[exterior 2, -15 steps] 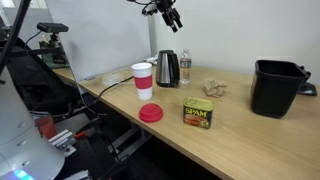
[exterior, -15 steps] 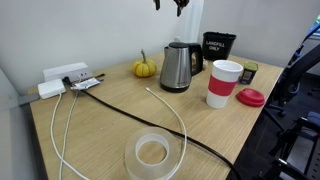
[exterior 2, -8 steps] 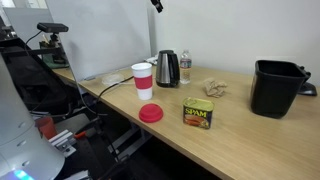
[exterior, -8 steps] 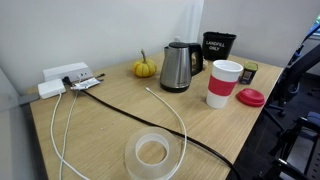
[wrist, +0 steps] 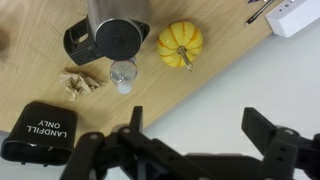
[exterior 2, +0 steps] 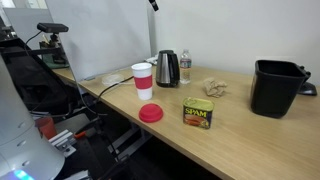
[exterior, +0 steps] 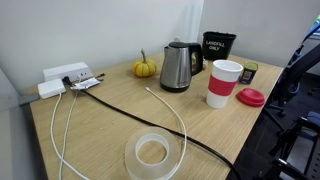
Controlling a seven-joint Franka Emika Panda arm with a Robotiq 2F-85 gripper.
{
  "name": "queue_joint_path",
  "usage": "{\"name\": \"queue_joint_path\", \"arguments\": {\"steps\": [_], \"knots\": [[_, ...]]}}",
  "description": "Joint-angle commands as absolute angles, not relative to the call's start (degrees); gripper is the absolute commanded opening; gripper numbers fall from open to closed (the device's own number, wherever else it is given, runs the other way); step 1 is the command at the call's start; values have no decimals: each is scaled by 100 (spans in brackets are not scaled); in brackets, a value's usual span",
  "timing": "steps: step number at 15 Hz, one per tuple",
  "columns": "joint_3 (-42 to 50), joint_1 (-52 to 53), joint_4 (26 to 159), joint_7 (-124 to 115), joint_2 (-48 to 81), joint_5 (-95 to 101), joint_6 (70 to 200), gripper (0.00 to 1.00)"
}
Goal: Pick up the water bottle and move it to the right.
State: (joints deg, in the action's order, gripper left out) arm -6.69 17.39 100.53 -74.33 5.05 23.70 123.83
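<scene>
The arm point(exterior 2: 153, 4) was raised high above the table point(exterior 2: 240, 118); in an exterior view only a dark sliver of it showed at the top edge, too little to tell which part it was; in the exterior view facing the kettle point(exterior: 177, 67) no part of it showed; in the wrist view the gripper point(wrist: 192, 116) came in from the bottom edge and looked down at a slant, its jaws spread wide with nothing between them; its body was dark and blurred, and cut off by the lower edge. The bottle point(exterior 2: 186, 66) stood upright on the table just beside the kettle, on the side away from the cup point(exterior 2: 142, 80), well below the gripper and untouched; from the wrist it appeared from above as a small clear ring with a pale cap, next to the kettle's base, with the crumpled paper point(wrist: 78, 82) near it and the pumpkin point(wrist: 180, 43) on the kettle's other side; its label could not be read in any view. In the exterior view facing the kettle the bottle could not be made out. The bin point(wrist: 40, 130) was partly covered by the gripper in the wrist view; the power strip point(wrist: 295, 15) was cut off at that view's corner.
</scene>
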Motion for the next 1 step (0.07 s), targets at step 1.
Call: {"name": "queue_joint_path", "arguments": {"steps": [1], "knots": [[-796, 1622, 10033, -7436, 513, 2381, 12362, 100]]}}
